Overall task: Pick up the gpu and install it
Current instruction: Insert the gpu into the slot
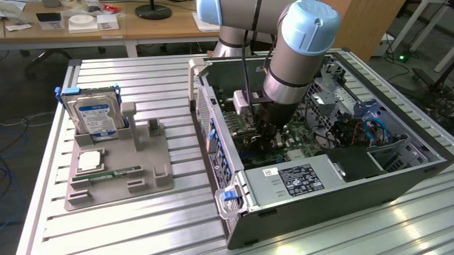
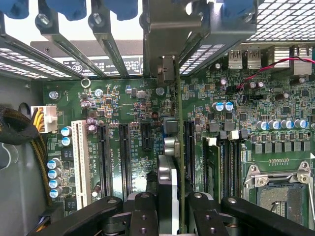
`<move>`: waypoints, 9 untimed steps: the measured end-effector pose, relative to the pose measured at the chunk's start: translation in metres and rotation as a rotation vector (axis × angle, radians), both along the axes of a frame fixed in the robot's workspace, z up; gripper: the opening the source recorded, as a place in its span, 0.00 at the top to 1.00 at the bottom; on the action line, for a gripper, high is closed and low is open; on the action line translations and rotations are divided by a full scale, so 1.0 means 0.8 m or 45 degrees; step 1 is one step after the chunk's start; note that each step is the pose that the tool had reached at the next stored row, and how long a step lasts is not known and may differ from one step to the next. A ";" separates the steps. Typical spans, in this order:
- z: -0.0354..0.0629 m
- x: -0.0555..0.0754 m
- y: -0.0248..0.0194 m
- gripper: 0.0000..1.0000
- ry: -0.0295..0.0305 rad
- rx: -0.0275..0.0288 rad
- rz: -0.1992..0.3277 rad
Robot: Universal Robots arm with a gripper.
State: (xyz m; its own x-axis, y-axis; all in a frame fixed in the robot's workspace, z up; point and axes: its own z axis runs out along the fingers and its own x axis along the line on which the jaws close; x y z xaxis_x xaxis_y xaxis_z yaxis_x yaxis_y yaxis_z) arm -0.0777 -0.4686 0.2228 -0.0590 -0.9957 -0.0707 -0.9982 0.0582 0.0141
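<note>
On the slatted metal worktop point(image 1: 142, 223) the open computer case point(image 1: 341, 212) lies on its side — inside, the fingers point(image 2: 145, 211) pinch the gpu point(image 2: 179, 98) edge-on above the motherboard point(image 2: 123, 103). Risk: a slightly tilted or offset card would likely miss its slot — jamming the bracket or bending contacts
</note>
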 end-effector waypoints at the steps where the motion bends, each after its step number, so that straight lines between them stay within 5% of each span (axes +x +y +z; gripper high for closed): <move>1: 0.000 0.000 0.0001 0.72 -0.0001 0.0002 0.000; 9: 0.004 0.000 0.0000 0.72 0.0002 0.0002 0.000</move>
State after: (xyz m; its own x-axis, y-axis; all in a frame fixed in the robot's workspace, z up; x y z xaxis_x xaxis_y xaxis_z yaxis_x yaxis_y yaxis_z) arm -0.0777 -0.4685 0.2257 -0.0590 -0.9957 -0.0709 -0.9982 0.0581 0.0143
